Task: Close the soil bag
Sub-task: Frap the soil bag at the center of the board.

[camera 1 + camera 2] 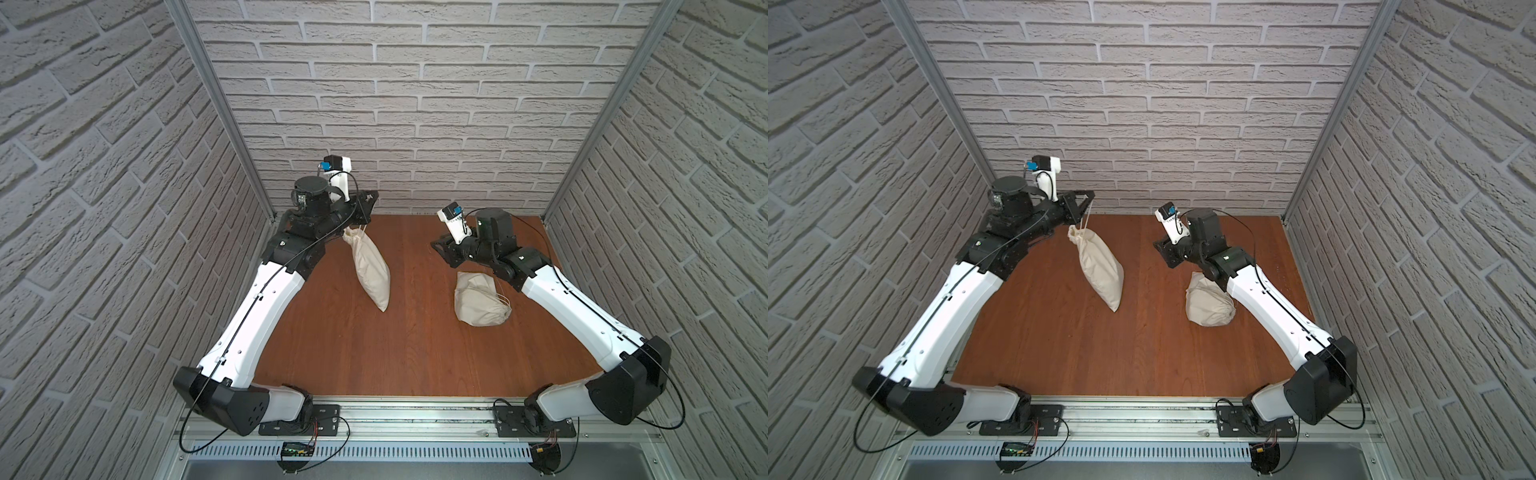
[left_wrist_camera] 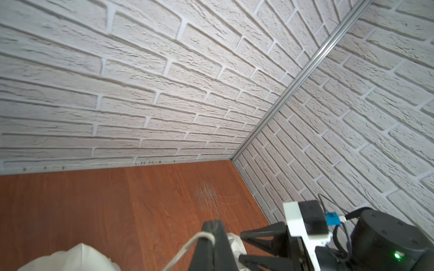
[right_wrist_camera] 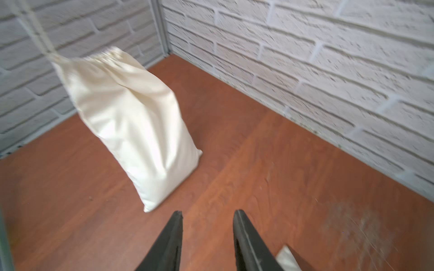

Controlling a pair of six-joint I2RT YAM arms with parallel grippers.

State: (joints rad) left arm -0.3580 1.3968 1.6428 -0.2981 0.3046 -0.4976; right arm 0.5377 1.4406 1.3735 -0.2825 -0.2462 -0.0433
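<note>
Cream cloth drawstring soil bag leans at left, its lower corner on the brown wooden table. We see our left gripper pinching its white cord. Our right gripper hovers spread, holding nothing, near a second, cinched cream bag.

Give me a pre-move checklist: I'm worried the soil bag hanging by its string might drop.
1. Grip: left gripper shut on drawstring: ok.
2. Free hand: right gripper open, empty: ok.
3. Support: hanging bag has its lower corner on the table: ok.
4. Closure: mouth fully cinched: cannot tell; it looks gathered, but is blurred in the right wrist view.
5. Clearance: second bag lies apart from both grippers: ok.
</note>
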